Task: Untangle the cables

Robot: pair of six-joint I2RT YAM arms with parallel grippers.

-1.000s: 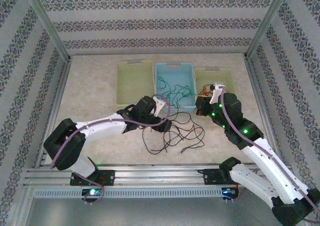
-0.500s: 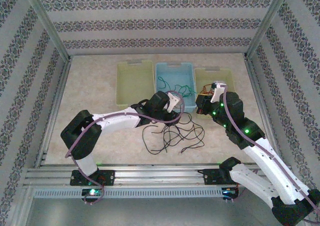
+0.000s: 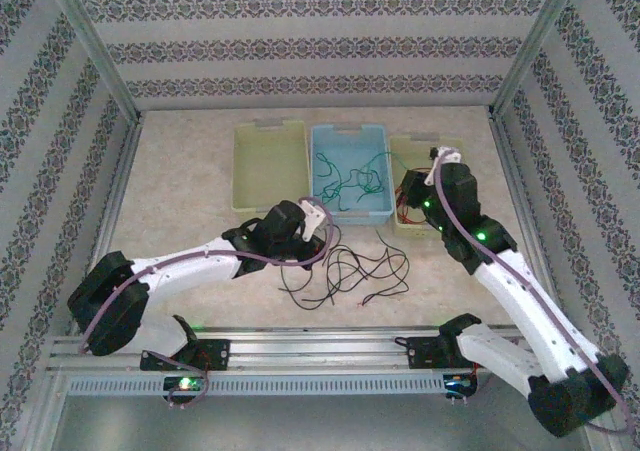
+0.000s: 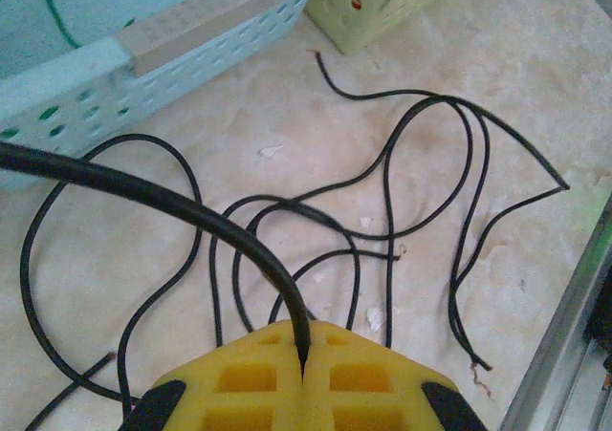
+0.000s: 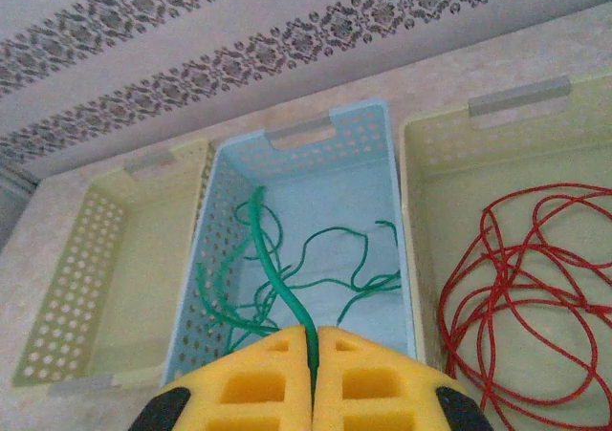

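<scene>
Jaws pinching black cable (image 4: 143, 192), green cable (image 5: 271, 273)

White arms (image 3: 195, 268) bear black joints (image 3: 105, 296), purple-grey cables (image 3: 437, 196), green lights (image 3: 481, 236) — yellow end effectors (image 4: 304, 355).

No text, label, brand, number or sign can be read in these views.
</scene>
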